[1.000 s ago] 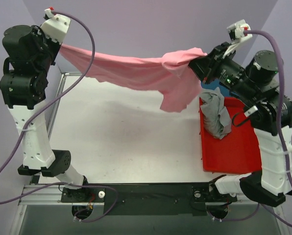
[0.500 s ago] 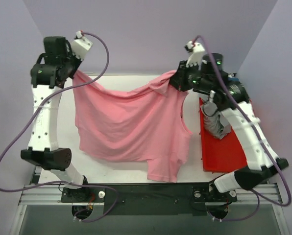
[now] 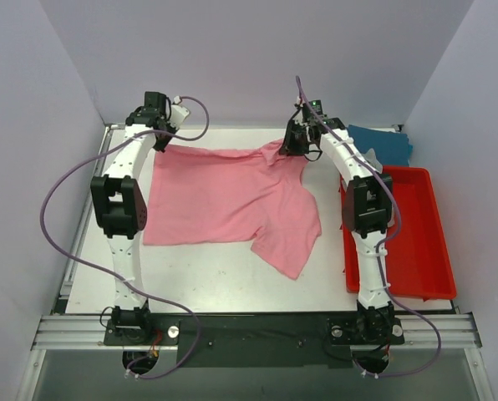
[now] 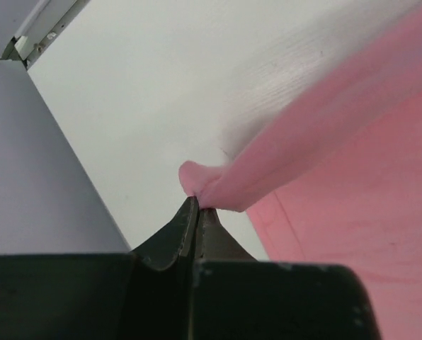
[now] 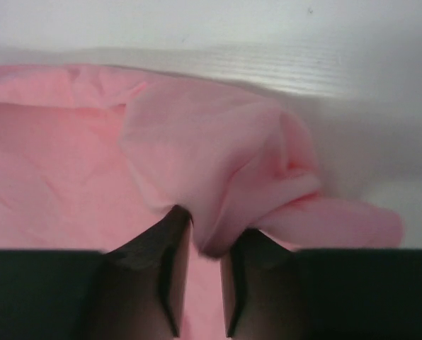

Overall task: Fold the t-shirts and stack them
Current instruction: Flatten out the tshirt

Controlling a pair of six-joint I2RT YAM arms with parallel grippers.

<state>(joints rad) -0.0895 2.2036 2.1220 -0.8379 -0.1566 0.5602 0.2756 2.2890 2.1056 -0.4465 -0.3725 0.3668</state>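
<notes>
The pink t-shirt (image 3: 224,196) lies spread on the white table, with one flap trailing toward the front (image 3: 291,242). My left gripper (image 3: 160,136) is shut on its far left corner, low over the table; the left wrist view shows the jaws (image 4: 199,207) pinched on a small fold of pink cloth (image 4: 218,185). My right gripper (image 3: 292,149) is at the far right corner, its jaws (image 5: 207,230) partly open around a thick bunch of pink cloth (image 5: 225,170). The teal-blue t-shirt (image 3: 384,144) lies at the back right. The grey t-shirt is mostly hidden behind my right arm.
A red plastic bin (image 3: 412,238) stands along the right side, partly behind my right arm. A purple back wall and side walls enclose the table. Bare white table (image 3: 207,276) lies in front of the pink shirt.
Both grippers have swung from high in the air down to the far edge of the table, and the pink t-shirt went from hanging between them to lying spread flat.
</notes>
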